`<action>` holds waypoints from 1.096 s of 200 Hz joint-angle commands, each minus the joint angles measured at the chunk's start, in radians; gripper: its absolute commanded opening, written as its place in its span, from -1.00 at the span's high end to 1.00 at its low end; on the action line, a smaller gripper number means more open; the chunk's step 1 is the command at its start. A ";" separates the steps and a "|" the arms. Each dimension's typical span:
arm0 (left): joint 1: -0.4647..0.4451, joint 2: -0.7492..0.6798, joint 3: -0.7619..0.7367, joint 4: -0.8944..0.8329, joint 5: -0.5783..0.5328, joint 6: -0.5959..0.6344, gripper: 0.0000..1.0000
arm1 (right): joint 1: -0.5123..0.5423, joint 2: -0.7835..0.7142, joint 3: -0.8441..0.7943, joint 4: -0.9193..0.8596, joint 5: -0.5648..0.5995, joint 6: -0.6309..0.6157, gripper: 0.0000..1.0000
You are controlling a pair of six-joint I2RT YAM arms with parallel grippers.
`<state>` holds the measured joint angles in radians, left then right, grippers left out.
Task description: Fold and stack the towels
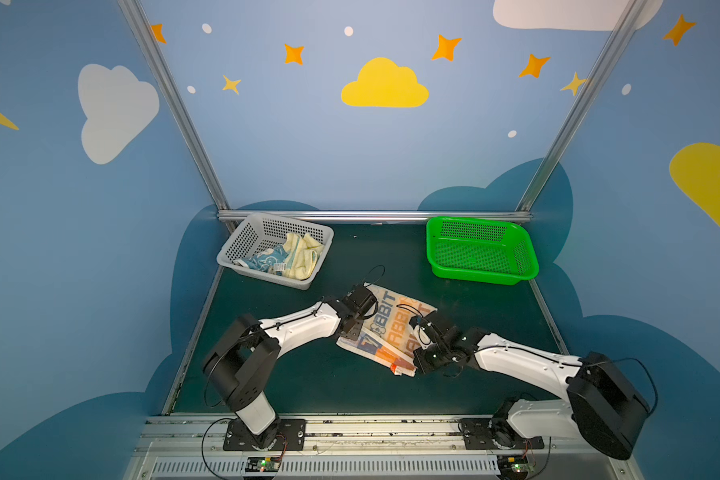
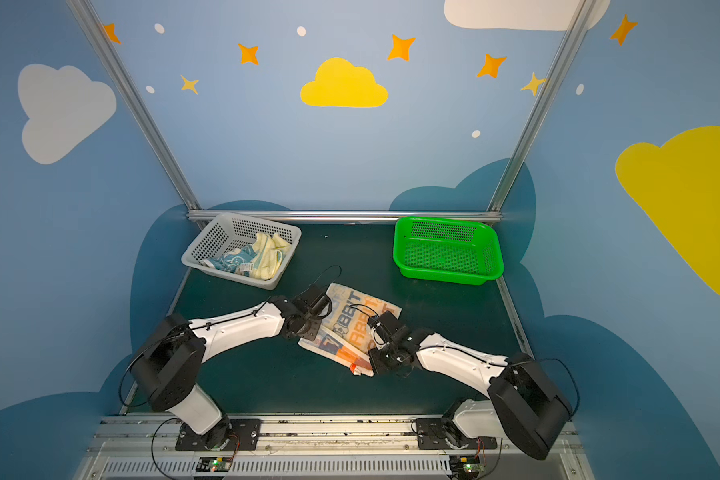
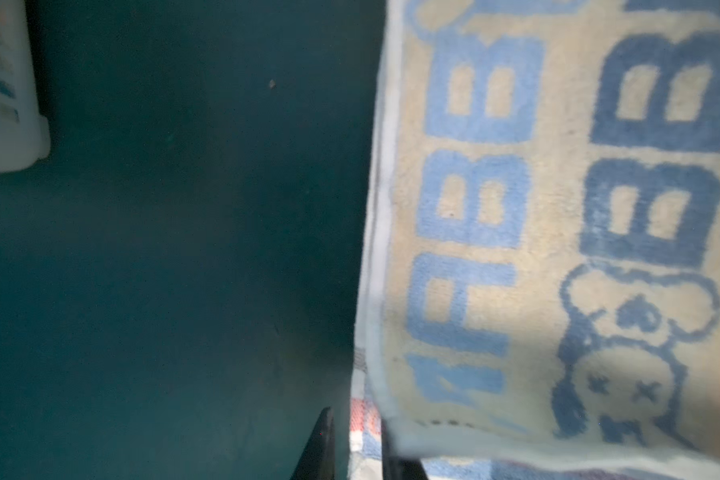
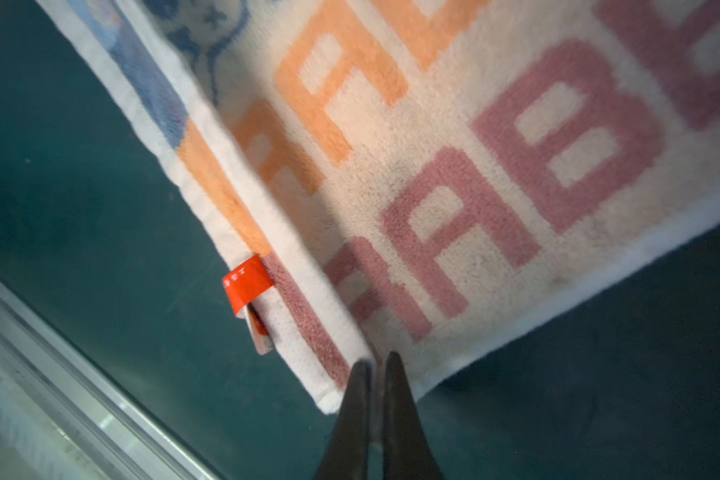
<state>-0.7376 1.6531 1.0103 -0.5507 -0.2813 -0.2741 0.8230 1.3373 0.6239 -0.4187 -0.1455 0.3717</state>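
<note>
The striped "RABBIT" towel (image 1: 391,328) (image 2: 350,328) lies folded over on the dark green table, mid-front. My left gripper (image 1: 352,332) (image 3: 356,419) sits at the towel's left edge. Its jaws stand slightly apart, the lower layer shows in the gap, and the upper layer's corner (image 3: 454,432) drapes over one finger. My right gripper (image 1: 416,368) (image 4: 377,361) is shut on the near corner of the upper layer, beside the red tag (image 4: 248,282). Two more towels lie crumpled in the grey basket (image 1: 242,241): a blue-and-cream one (image 1: 262,259) and a pale yellow one (image 1: 304,253).
A green perforated basket (image 1: 474,276) (image 2: 445,274) stands at the back right with nothing in it. The grey basket's corner (image 3: 1,104) shows in the left wrist view. A metal rail (image 4: 59,374) runs along the table's front edge, and aluminium posts frame the back.
</note>
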 commanded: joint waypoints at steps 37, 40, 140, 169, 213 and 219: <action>-0.004 -0.104 -0.059 0.004 -0.114 -0.060 0.28 | 0.062 0.034 0.066 -0.091 -0.034 -0.019 0.57; -0.006 -0.113 -0.064 0.007 -0.116 -0.061 0.27 | 0.063 0.028 0.065 -0.091 -0.038 -0.023 0.54; 0.017 -0.108 -0.048 0.124 -0.103 0.027 0.12 | 0.028 -0.166 0.043 -0.050 0.160 0.036 -0.31; 0.053 -0.018 0.034 0.134 -0.130 0.056 0.05 | -0.048 -0.161 0.092 -0.012 0.219 0.066 -0.72; 0.127 0.085 0.188 0.147 -0.021 0.074 -1.00 | -0.248 -0.091 0.124 0.034 0.215 0.183 -0.78; 0.139 0.096 0.208 0.152 0.016 0.078 -1.00 | -0.269 -0.077 0.130 0.034 0.210 0.193 -0.78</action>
<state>-0.6403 1.7168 1.1439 -0.4259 -0.3759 -0.2268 0.6342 1.2106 0.7109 -0.4053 0.0437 0.4843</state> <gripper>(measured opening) 0.993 0.887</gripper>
